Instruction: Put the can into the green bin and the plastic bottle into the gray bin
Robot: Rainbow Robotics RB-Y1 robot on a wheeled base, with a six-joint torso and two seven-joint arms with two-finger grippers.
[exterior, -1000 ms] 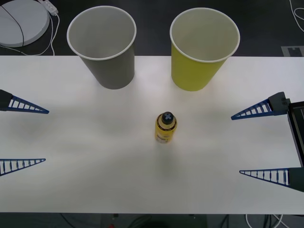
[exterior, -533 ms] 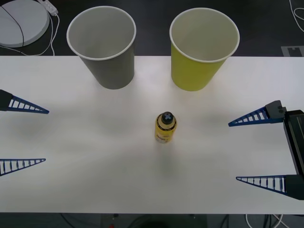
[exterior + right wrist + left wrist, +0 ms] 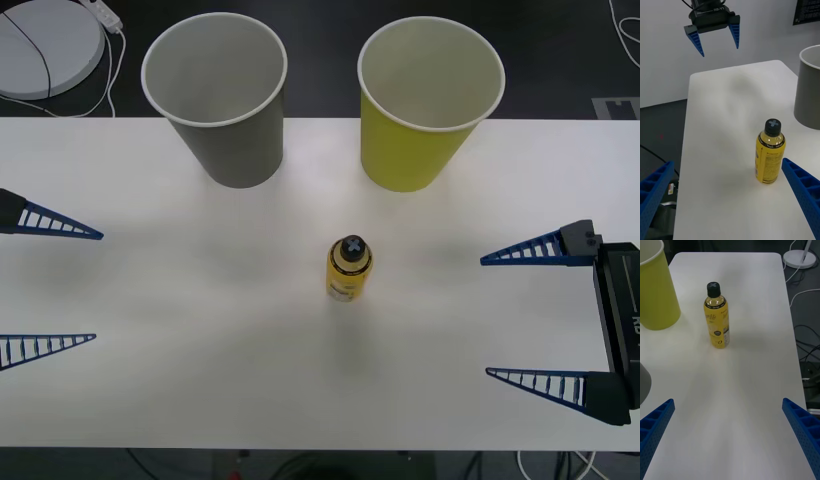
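Plastic bottle (image 3: 348,267) upright mid-table (image 3: 200,400), cap on, near side of gray bin (image 3: 220,95) and green bin (image 3: 425,100), right gripper (image 3: 535,315) spread wide at right edge, left gripper (image 3: 50,285) spread wide at left edge, bodies cut off.

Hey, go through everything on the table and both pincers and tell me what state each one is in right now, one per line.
plastic bottle: upright, cap on, standing free mid-table.
gray bin: upright, nothing visible inside.
green bin: upright, nothing visible inside.
left pincer: open, at the table's left edge, holding nothing.
right pincer: open, at the table's right edge, holding nothing.
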